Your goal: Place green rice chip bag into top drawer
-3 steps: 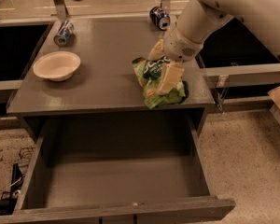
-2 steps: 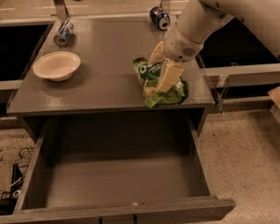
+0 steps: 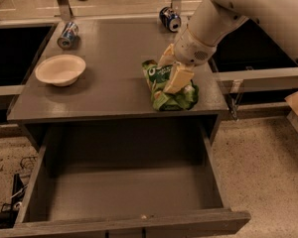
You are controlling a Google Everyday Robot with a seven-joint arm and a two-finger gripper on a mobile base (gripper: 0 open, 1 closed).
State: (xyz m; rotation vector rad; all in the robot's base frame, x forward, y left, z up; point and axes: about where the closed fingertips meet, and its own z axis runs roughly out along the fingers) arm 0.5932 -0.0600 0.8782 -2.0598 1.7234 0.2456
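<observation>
The green rice chip bag (image 3: 173, 94) lies crumpled on the grey table top (image 3: 114, 83), near its front right corner. My gripper (image 3: 171, 67) comes down from the upper right on the white arm. Its two pale fingers (image 3: 179, 78) sit on either side of the bag's upper part and press on it. The bag still rests on the table. The top drawer (image 3: 124, 192) is pulled fully out below the table; its flat grey bottom is bare and its thick front panel is at the bottom of the view.
A white bowl (image 3: 60, 69) stands on the table's left side. One blue can (image 3: 68, 35) lies at the back left and another (image 3: 170, 19) at the back right, just behind the arm. Dark shelves flank the table.
The fingers have closed on the bag. The gripper stays over the bag at the same spot on the table, and the bag has not left the surface.
</observation>
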